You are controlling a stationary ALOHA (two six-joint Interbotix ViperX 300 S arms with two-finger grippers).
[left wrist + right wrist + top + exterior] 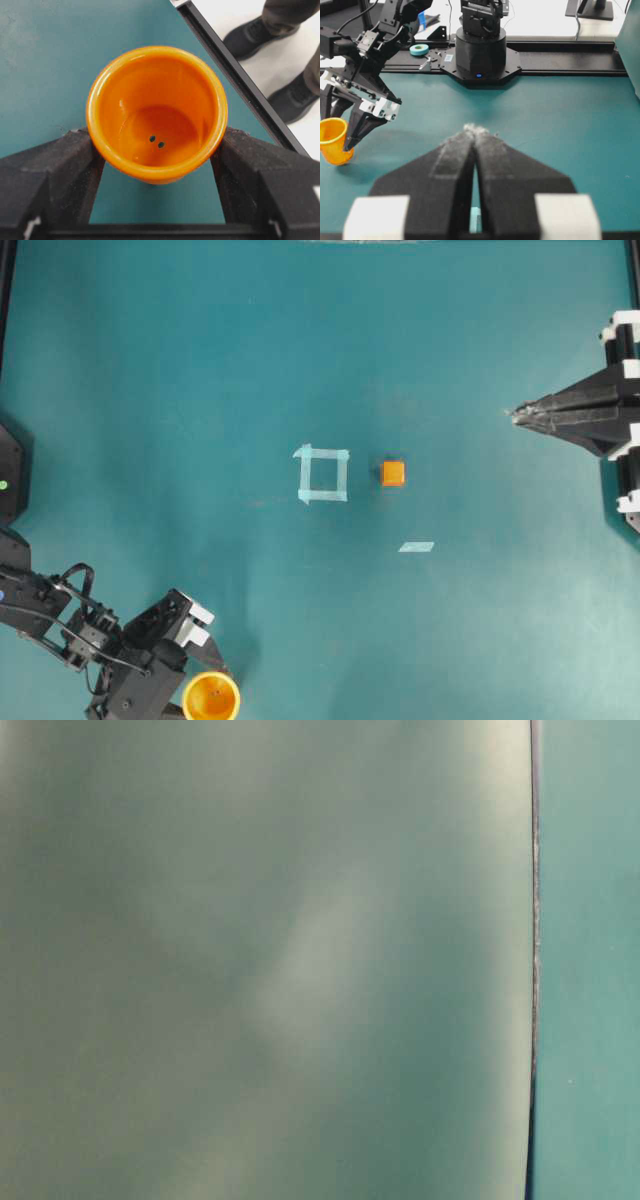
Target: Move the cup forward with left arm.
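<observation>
- Yellow-orange round plastic cup point(211, 697) stands upright at the table's near-left corner, between the black two-fingered left gripper point(156, 150)'s fingers, which bracket its sides at cup width; actual contact is unclear.
- Forward lies the pale tape square point(323, 474), the small orange cube point(393, 473) just beside it.
- Far right, the right gripper point(476, 131) rests with jaws closed, empty.

Left gripper point(208, 680) clamped, right gripper point(515, 415) closed.
</observation>
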